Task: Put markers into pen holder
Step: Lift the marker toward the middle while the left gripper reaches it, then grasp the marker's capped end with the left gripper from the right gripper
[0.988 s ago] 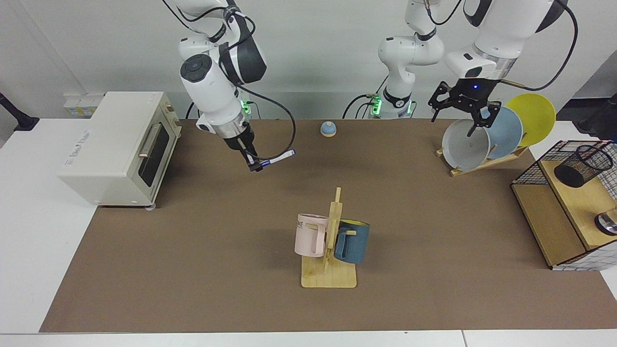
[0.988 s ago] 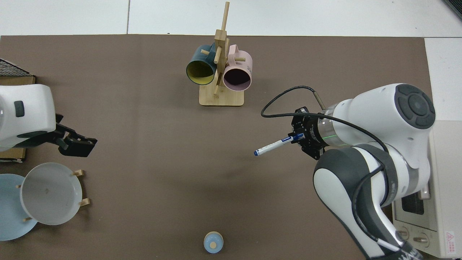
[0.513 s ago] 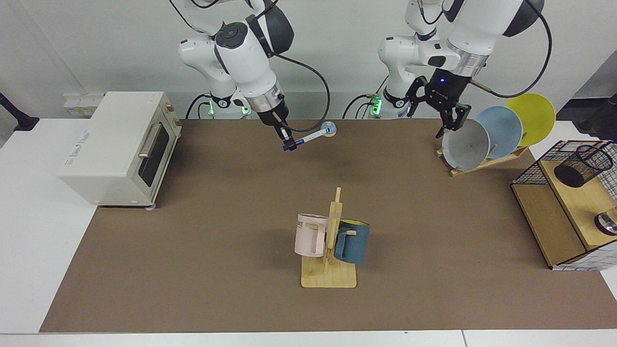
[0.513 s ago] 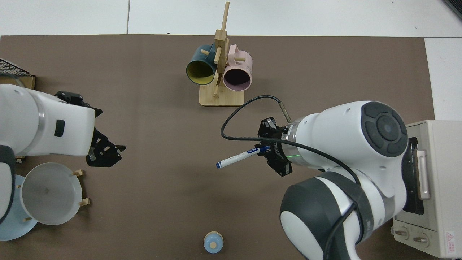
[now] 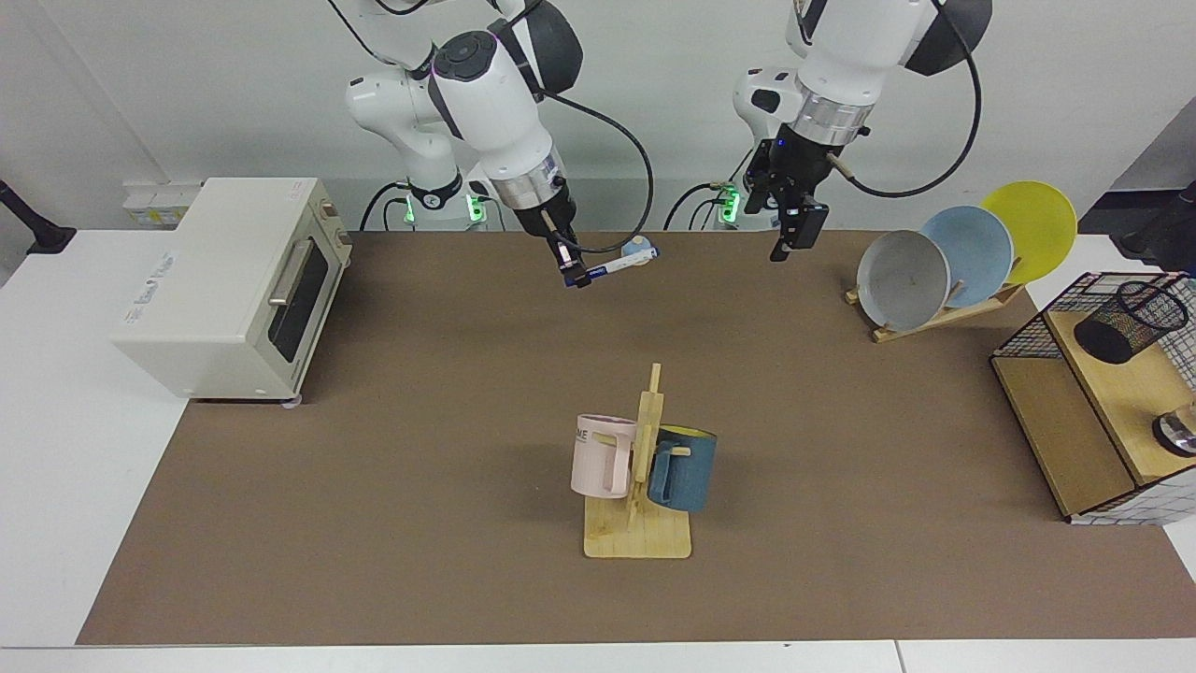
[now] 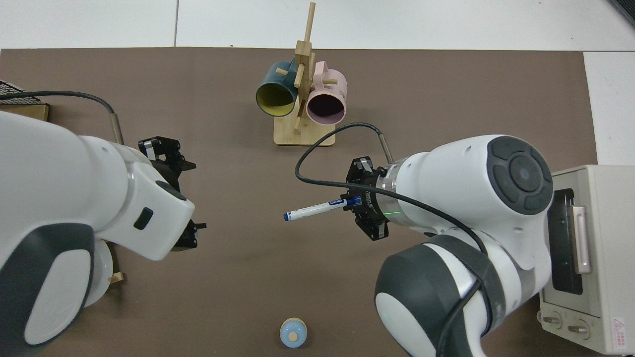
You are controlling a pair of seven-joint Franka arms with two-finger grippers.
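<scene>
Mug rack (image 5: pixel 638 509) with pink and blue mugs stands nearer the camera than both grippers; plate rack (image 5: pixel 944 313) lies beyond the left gripper (image 5: pixel 792 241), whose fingers are wide apart. Right gripper (image 5: pixel 566 264), raised above the mat, clamps the marker (image 5: pixel 612 267) near-horizontally by its capped end. Pen holder (image 5: pixel 1126 322) sits on the wire shelf (image 5: pixel 1074 411), well apart from both.

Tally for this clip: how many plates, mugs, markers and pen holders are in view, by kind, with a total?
Plates: 3, grey, blue, yellow
Mugs: 2, pink, blue
Markers: 1, held in the right gripper, marker
Pen holders: 1
Total: 7
</scene>
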